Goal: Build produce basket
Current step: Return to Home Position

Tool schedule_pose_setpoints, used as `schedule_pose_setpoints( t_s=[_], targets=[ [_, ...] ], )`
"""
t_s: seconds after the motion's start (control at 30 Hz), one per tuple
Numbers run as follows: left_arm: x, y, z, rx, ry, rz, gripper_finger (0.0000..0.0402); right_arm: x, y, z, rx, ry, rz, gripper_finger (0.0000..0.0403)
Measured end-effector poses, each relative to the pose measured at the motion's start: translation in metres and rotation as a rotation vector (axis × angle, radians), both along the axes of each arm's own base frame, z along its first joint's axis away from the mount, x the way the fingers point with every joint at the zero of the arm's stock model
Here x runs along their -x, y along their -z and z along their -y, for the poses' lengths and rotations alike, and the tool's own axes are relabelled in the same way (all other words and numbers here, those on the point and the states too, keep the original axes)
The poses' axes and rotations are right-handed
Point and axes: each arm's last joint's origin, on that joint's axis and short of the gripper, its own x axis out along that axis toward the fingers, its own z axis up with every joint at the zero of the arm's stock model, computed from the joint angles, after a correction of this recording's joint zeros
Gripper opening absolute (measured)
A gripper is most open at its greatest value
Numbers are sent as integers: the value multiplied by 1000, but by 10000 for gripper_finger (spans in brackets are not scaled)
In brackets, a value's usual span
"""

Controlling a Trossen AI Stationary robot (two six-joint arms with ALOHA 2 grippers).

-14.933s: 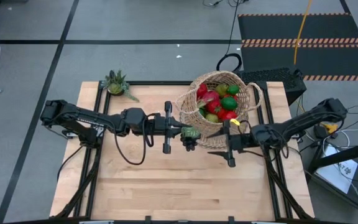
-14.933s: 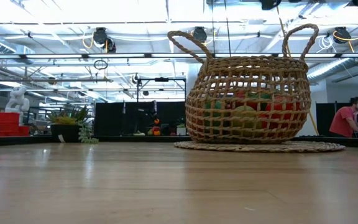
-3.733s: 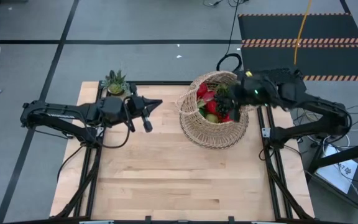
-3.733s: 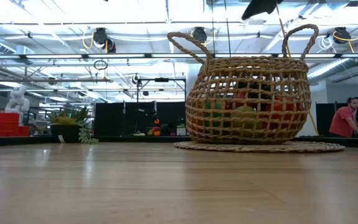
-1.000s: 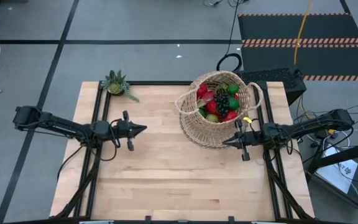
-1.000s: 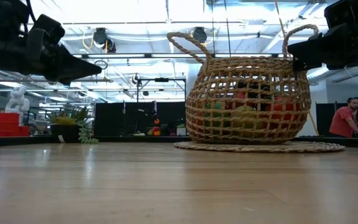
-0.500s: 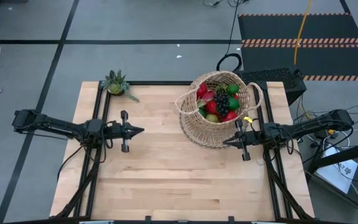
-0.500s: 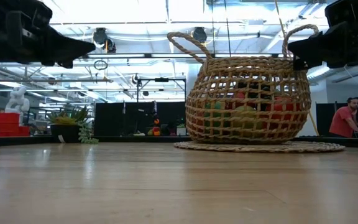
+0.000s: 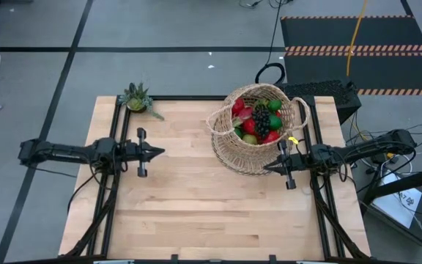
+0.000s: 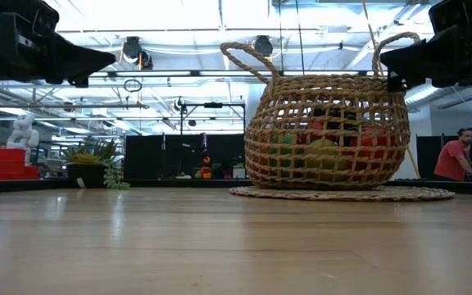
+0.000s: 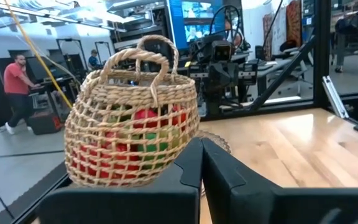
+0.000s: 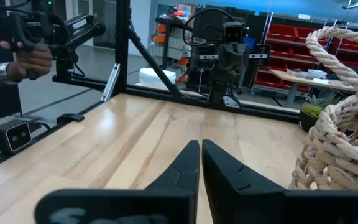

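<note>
The round woven basket (image 9: 255, 130) stands on a flat woven mat (image 10: 342, 193) at the table's far right. Inside it the produce (image 9: 257, 121) shows red, green and yellow-green pieces with dark purple grapes on top. My left gripper (image 9: 161, 152) is shut, raised above the left part of the table, pointing toward the basket (image 11: 132, 130), holding nothing. My right gripper (image 9: 267, 168) is shut and empty, raised just off the basket's near right side, pointing toward the table's left; a basket handle (image 12: 337, 124) shows beside it.
A small spiky green potted plant (image 9: 137, 98) stands at the far left corner. Bare wooden tabletop (image 9: 204, 213) fills the middle and near side. People (image 10: 455, 157) stand in the room beyond the table, and a hand (image 12: 23, 59) holds a device there.
My left arm has drawn back toward the table's left edge, its gripper staying shut and level. My right gripper has moved lower and shut, and dark grapes now lie on top of the produce; the basket has stayed where it was.
</note>
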Motion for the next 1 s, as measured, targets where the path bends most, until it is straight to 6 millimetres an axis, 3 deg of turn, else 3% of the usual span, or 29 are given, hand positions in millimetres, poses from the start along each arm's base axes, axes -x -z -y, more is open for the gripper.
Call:
schedule_pose_setpoints(
  t_s=[1.0],
  targets=[
    [12,6,-3,60,20,-54,4,0,3,1,16,33,-33,11]
  ],
)
